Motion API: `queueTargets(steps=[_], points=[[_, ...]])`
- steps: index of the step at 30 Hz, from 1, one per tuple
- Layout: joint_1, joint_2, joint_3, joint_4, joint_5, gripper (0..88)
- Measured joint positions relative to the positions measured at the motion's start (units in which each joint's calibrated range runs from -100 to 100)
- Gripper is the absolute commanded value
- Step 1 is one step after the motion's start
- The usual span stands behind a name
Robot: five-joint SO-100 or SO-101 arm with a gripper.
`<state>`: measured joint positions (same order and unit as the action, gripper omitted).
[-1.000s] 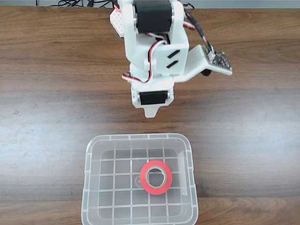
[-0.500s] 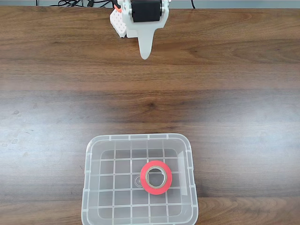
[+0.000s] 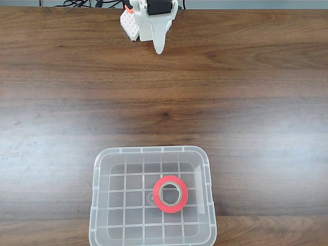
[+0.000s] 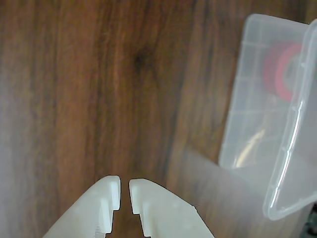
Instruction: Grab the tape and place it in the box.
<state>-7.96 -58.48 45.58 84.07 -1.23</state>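
- I take the box (image 3: 152, 197) as my landmark: clear plastic, rounded corners, rimmed edge, square grid on its floor, sitting on the dark wood worktop (image 3: 246, 102) at the bottom centre of the fixed view.
- The tape (image 3: 170, 193), a red roll with a pale inner core, lies flat inside the box, on the grid floor, right of the box's centre in the fixed view.
- In the wrist view I see the box (image 4: 277, 124) at the right edge, with the tape (image 4: 277, 74) showing as a blurred red patch through its wall.
- The end effector (image 3: 159, 48) is well apart from the box, at the far edge of the worktop near the top of the fixed view, its white tip pointing back toward the box.
- In the wrist view the end effector (image 4: 124, 190) comes in from the bottom edge, left of the box. Its two white fingers (image 4: 106, 198) are almost together, a narrow slit between the tips, and I see nothing held there.
- Bare wood lies between the end effector and the box.
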Motion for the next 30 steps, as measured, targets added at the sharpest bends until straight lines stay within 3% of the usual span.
queueTargets(steps=[6,13,30], points=[[0.0,-15.9,23.1,-10.7,0.1,1.3],[0.0,-29.7,41.1,-13.6,0.1,1.3],[6.3,-39.7,51.4,-13.6,0.1,1.3]])
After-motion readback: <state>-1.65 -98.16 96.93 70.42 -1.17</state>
